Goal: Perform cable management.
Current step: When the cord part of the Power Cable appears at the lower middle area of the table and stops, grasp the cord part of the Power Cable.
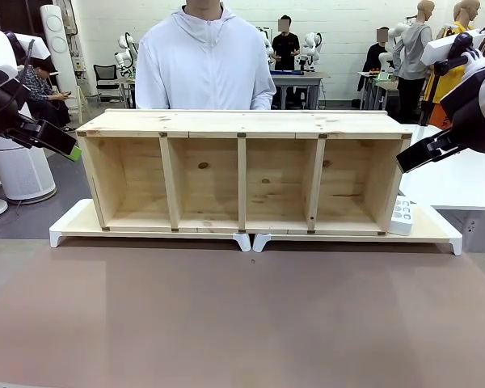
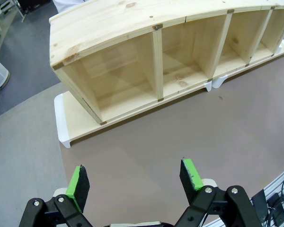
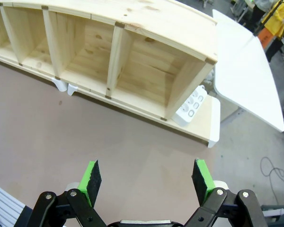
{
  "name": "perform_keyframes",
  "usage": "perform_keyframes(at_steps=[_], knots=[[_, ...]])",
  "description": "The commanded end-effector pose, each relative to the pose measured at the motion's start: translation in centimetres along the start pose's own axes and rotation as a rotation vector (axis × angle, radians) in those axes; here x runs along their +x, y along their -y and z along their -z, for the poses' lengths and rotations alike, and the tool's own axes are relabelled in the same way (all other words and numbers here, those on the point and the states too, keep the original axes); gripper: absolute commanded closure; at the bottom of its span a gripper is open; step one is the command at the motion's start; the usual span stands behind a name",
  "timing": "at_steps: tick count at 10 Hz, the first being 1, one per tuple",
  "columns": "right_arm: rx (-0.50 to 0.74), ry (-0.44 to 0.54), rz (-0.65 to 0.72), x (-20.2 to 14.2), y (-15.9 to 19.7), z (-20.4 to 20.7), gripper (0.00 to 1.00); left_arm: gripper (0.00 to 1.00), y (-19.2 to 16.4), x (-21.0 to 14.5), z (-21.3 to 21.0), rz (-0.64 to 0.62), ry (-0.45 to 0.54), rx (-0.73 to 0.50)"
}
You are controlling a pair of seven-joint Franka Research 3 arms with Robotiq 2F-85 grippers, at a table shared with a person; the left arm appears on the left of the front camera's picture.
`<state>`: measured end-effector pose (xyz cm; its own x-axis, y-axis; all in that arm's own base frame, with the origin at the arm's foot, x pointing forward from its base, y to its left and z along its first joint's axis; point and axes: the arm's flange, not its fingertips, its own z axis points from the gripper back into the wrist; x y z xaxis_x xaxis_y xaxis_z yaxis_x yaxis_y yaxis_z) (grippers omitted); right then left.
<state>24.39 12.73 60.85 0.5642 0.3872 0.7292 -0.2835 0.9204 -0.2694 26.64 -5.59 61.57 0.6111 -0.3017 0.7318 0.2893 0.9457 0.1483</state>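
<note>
The cable is out of view. A long wooden shelf (image 1: 242,125) with several open, bare compartments lies across the table on two white risers (image 1: 73,225). My left gripper (image 1: 65,145) hovers off the shelf's left end, high above the table; in the left wrist view it (image 2: 135,182) is open with nothing between its green pads. Off the shelf's right end my right gripper (image 1: 412,158) also hangs in the air. The right wrist view shows it (image 3: 146,179) open and empty.
A white power strip (image 1: 402,216) (image 3: 191,105) leans against the shelf's right end on the riser. A person in a white hoodie (image 1: 204,65) stands behind the shelf. The brown tabletop (image 1: 242,315) lies in front. A white side table (image 3: 246,71) stands at the right.
</note>
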Motion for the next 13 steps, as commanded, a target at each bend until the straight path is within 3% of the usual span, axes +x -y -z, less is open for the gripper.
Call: perform_keyframes(at_steps=[1, 13], knots=[[0.001, 0.009, 0.002, 0.11, 0.06, 0.00, 0.00, 0.00, 0.06, 0.03, 0.10, -0.001, -0.001, 0.001], [0.001, 0.009, 0.002, 0.11, 0.06, 0.00, 0.00, 0.00, 0.06, 0.03, 0.10, -0.001, -0.001, 0.001]])
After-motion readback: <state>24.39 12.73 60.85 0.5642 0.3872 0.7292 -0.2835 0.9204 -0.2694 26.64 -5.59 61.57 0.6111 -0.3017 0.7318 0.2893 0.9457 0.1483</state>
